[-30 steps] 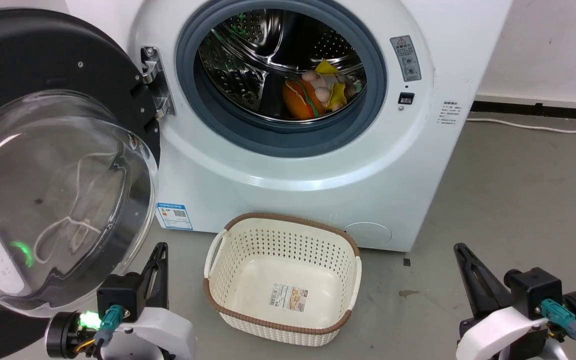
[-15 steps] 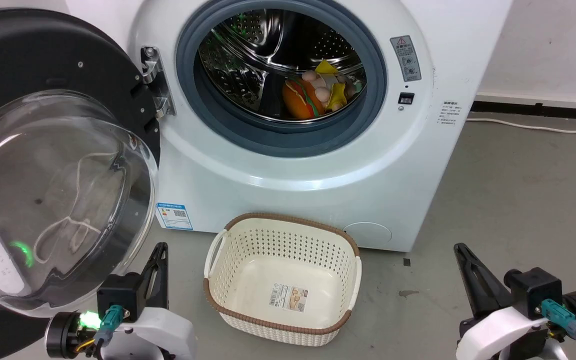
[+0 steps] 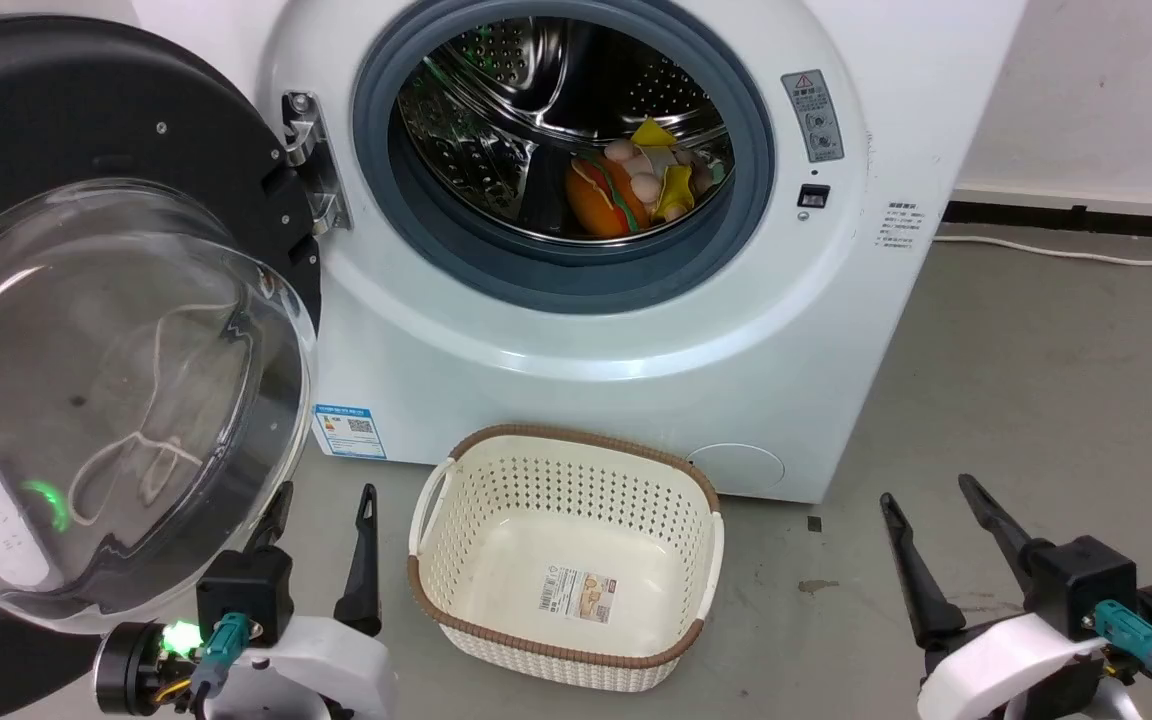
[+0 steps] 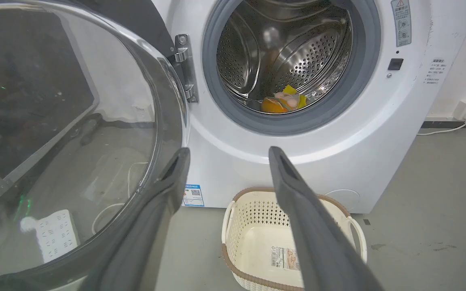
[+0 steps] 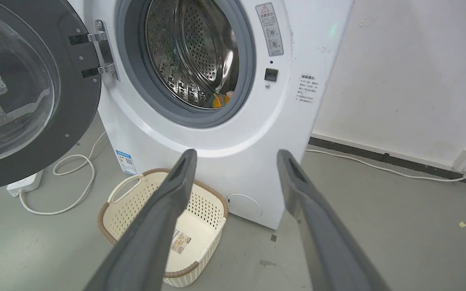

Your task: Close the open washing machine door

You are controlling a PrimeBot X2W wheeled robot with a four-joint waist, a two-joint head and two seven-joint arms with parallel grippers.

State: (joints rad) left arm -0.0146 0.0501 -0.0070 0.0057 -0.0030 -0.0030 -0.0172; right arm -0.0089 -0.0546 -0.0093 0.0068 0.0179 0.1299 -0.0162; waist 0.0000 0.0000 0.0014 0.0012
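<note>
both grippers have been opened in the last half second. the left gripper (image 3: 324, 495), shut before, is now held wide, and the right gripper (image 3: 926, 492) has been spread to much the same width. nothing is held in either. the arms themselves have scarcely been shifted and are kept low near the floor (image 3: 1036, 350).

the washing machine door (image 3: 116, 330) is found where it was, swung fully out on its hinge (image 3: 311, 160) to the left of the washing machine (image 3: 576, 350), with its glass bowl bulging toward the camera. in the left wrist view one of the fingers (image 4: 168, 190) is seen just beside the door's lower rim, though contact cannot be judged. soft toys (image 3: 636, 185) are left in the drum (image 3: 496, 110), and a cream basket (image 3: 496, 500) is set on the floor before the machine.

the opening is judged to be a readying step. the door appears not yet to have been pushed, so the whole swing and latching remain to be done, most likely by the nearer left arm.
</note>
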